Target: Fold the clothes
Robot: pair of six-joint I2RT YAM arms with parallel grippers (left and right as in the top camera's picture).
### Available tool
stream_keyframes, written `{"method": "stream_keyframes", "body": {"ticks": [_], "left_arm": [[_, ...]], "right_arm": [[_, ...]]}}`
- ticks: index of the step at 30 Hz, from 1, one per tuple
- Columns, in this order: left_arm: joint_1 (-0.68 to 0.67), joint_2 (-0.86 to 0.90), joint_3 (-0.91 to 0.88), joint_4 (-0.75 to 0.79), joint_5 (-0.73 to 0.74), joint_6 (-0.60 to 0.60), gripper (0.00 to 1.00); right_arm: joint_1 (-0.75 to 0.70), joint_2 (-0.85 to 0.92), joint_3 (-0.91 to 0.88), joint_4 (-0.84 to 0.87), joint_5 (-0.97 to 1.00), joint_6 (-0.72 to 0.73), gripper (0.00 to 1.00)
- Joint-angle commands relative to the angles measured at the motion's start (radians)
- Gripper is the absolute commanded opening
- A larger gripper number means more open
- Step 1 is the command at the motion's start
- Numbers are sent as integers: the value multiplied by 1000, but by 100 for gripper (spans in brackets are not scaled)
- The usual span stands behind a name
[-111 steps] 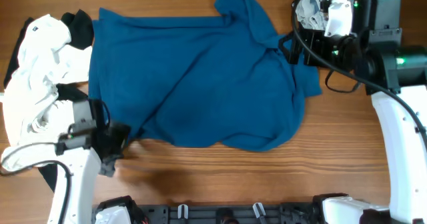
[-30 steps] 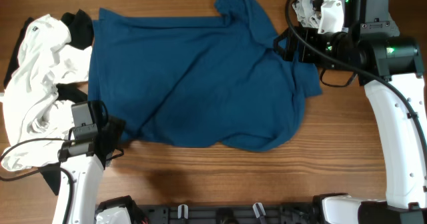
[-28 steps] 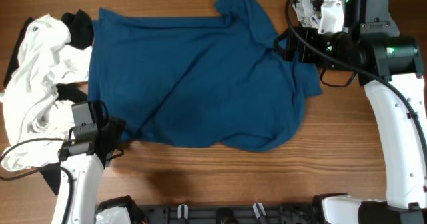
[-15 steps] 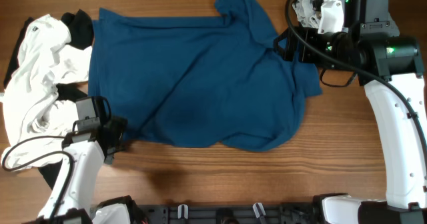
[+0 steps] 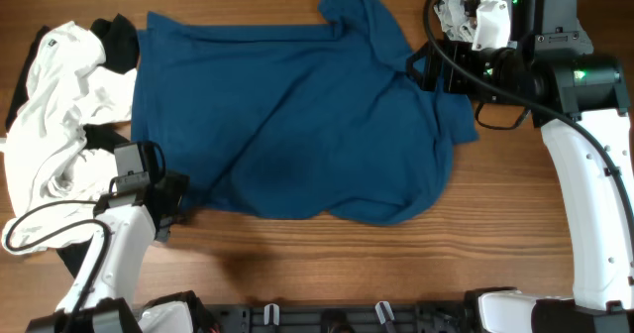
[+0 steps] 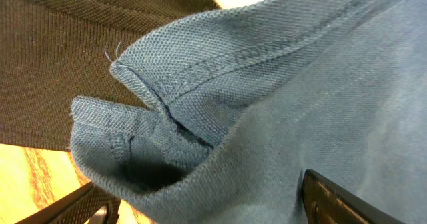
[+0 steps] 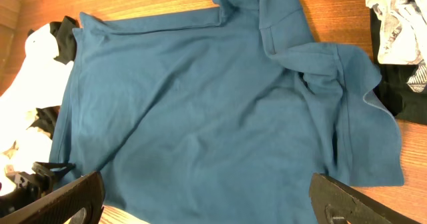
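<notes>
Large deep teal-blue short-sleeved shirt of thin cloth (image 5: 297,125) lies spread and wrinkled on the wooden tabletop (image 5: 327,259), reaching from the left hand (image 5: 176,198) across to the right hand (image 5: 429,72). Left hand released, fingers wide apart, the shirt's hemmed corner bunched between them, not pinched. Right hand released too, raised at the shirt's sleeve edge, cloth spread below and ahead of it.
</notes>
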Motion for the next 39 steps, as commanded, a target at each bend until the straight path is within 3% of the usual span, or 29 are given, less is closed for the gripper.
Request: {"method": "stream_keyframes", "body": {"ticks": [1, 6, 21, 22, 25, 29, 39], "left_arm": [[5, 26, 19, 11, -9, -13, 85], [5, 45, 19, 57, -10, -13, 79], [5, 65, 19, 113, -10, -12, 13], [5, 65, 19, 116, -10, -12, 4], [5, 62, 20, 142, -9, 3, 4], [5, -13, 48, 121, 18, 103, 4], [5, -374, 68, 14, 16, 258, 4]], "right_arm": [[8, 11, -8, -4, -6, -8, 98], [8, 11, -8, -3, -6, 10, 98], [8, 11, -8, -4, -6, 9, 98], [8, 11, -8, -4, -6, 9, 98], [8, 11, -8, -4, -9, 9, 98], [8, 10, -8, 0, -92, -67, 80], [8, -19, -8, -95, -90, -62, 81]]}}
